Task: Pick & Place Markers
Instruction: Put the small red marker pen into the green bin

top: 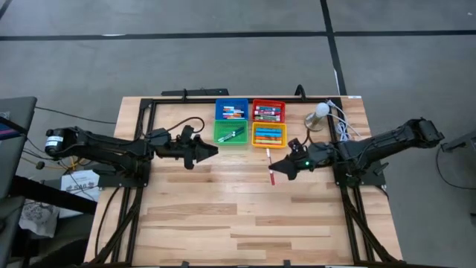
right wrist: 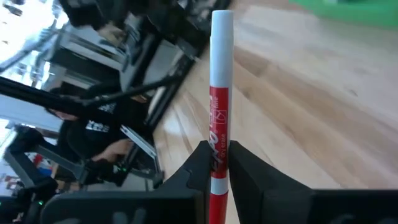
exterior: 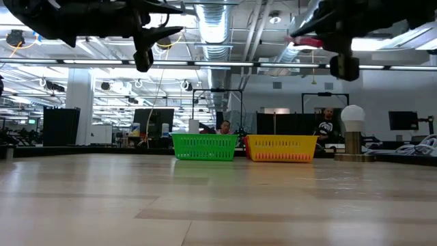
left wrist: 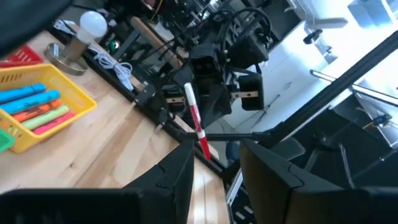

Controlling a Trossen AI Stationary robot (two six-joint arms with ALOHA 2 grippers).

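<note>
Right gripper, just in front of the yellow bin, pinches your red marker aloft for binning; left gripper hovers part-open, empty.

High view looks straight down on the desk; low view looks level across it; both share the yellow bin.

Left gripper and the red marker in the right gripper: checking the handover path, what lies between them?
Only bare wooden table in the high view, between the left gripper and the red marker, which the right gripper holds.
</note>
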